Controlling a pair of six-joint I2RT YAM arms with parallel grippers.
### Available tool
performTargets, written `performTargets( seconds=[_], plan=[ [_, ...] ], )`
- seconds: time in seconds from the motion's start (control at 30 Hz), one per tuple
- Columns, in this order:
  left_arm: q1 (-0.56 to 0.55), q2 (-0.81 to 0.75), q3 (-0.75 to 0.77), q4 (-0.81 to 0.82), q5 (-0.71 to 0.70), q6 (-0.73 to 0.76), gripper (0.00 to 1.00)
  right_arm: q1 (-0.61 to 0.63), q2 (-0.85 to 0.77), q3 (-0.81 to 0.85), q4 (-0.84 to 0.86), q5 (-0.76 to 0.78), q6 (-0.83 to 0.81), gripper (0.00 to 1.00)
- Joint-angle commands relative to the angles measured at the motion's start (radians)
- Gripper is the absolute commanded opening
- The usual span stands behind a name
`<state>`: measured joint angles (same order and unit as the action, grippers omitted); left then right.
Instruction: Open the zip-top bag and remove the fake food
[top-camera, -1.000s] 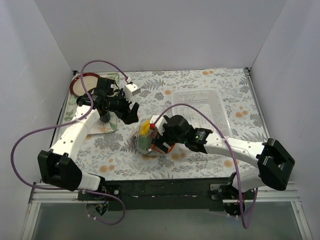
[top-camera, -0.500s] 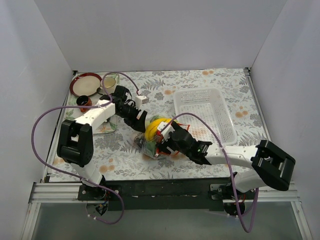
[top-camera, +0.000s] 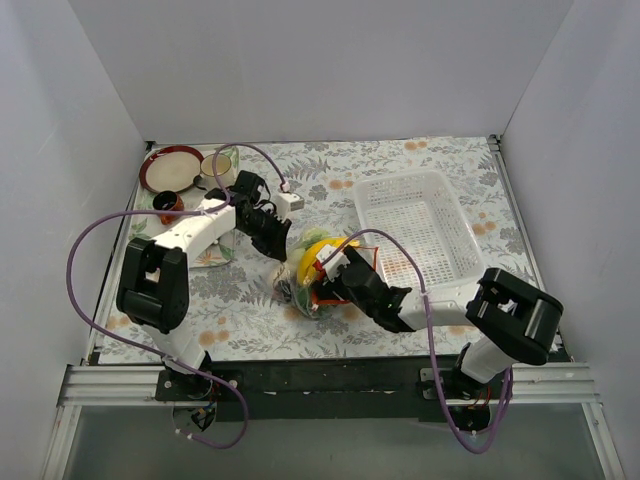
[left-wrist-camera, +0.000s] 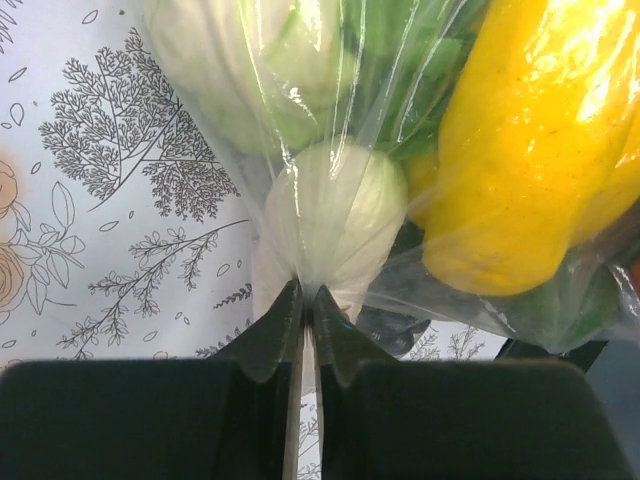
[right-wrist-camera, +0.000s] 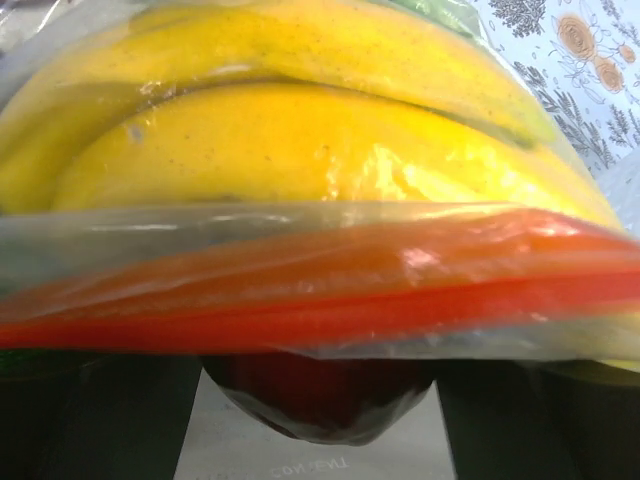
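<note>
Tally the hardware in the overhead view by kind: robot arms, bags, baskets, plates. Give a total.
Robot arm: 2
Zip-top bag: 1
Basket: 1
Plate: 1
Total: 5

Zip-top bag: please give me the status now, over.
Left gripper shut on bag film; right gripper at zip strip, grip unclear. Food inside, zip looks open. Basket alongside, not blocking.

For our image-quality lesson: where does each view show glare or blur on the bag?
Left wrist: sharp, white glare on the bag over the yellow piece. Right wrist: zip strip soft, too close, with glare patches. Top: evenly lit, bag small, no marked glare.
</note>
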<state>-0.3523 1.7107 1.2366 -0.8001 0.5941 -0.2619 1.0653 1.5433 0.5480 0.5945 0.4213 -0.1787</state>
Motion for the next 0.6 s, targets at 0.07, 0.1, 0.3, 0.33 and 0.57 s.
performTargets(
  seconds=[0.07, 0.1, 0.3, 0.33, 0.57],
  plan=[
    [-0.010, 0.001, 0.027, -0.022, 0.038, -0.002, 0.00, 0.013, -0.051, -0.022, 0.007, -0.079, 0.016, 0.62],
    [-0.007, 0.003, 0.034, -0.025, 0.024, 0.000, 0.00, 0.013, -0.058, -0.023, 0.001, -0.081, 0.016, 0.57],
    [0.007, 0.001, 0.089, -0.002, -0.060, 0.010, 0.00, 0.013, -0.117, -0.017, -0.058, -0.105, 0.015, 0.20],
    [0.010, -0.003, 0.090, 0.009, -0.100, 0.013, 0.00, 0.013, -0.130, -0.016, -0.067, -0.108, 0.019, 0.10],
    [0.052, -0.031, 0.089, 0.076, -0.252, 0.056, 0.00, 0.012, -0.227, -0.002, -0.160, -0.199, 0.065, 0.08]
  ],
)
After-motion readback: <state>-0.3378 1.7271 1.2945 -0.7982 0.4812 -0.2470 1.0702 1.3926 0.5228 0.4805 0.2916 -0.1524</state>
